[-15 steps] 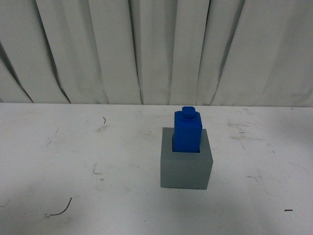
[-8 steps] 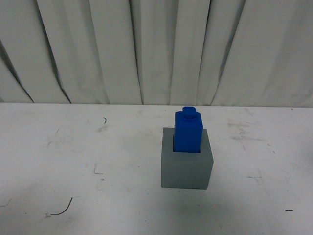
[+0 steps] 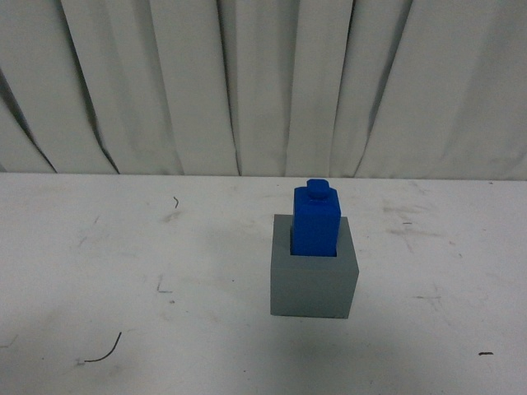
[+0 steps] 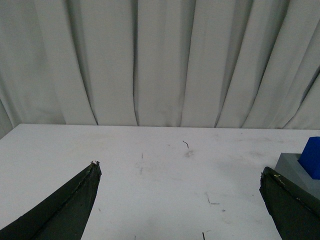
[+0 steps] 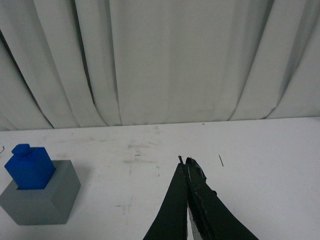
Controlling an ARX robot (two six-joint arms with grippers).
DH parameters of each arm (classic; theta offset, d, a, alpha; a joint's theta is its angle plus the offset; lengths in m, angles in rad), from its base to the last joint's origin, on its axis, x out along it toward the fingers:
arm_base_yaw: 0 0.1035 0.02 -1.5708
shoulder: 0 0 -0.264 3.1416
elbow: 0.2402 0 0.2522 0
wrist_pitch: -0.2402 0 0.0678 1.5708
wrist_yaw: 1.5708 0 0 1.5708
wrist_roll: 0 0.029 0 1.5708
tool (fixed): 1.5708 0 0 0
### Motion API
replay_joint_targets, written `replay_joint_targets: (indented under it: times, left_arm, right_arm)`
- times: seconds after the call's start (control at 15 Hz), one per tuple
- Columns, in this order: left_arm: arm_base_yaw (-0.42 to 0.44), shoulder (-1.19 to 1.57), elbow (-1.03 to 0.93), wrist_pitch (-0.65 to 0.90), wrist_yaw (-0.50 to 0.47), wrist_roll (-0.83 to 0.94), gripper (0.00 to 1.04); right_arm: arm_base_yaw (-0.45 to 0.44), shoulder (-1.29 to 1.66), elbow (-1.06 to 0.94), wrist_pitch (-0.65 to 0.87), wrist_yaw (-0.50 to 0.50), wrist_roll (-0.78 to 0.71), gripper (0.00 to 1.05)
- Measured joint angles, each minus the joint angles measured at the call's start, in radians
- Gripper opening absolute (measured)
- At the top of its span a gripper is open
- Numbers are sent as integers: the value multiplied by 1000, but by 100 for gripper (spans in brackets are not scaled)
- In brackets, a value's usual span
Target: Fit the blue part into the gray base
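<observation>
The blue part [image 3: 316, 220] stands upright in the square recess of the gray base [image 3: 314, 284] on the white table, its stud on top. Neither gripper shows in the front view. In the left wrist view my left gripper [image 4: 180, 172] is open and empty, fingers wide apart over bare table; the gray base [image 4: 291, 165] and a corner of the blue part [image 4: 312, 156] sit past one finger. In the right wrist view my right gripper [image 5: 185, 161] is shut and empty, well away from the blue part [image 5: 30, 166] in the gray base [image 5: 42, 199].
A white table [image 3: 123, 271] with scuffs and small dark marks. A pleated white curtain [image 3: 247, 82] hangs along the table's far edge.
</observation>
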Motion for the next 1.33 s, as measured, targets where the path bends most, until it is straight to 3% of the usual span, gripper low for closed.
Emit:
replay_joint_targets:
  times: [0.07,0.13,0.2,1.2,1.33]
  left_arm:
    - [0,0,0,0,0,0,98]
    - [0,0,0,0,0,0,98]
    - [0,0,0,0,0,0,98]
    - [0,0,0,0,0,0,98]
    - [0,0,0,0,0,0,98]
  right_arm:
    - [6,-130,-26,-88,9,2,2]
    - [85,-246,-41,-178,103,3,2]
    - [155,-336,-66,-204,121,2,2]
    - [146,-447,-189,-180,144,5,2]
    - [146,-447,-189,-180,145,5,25]
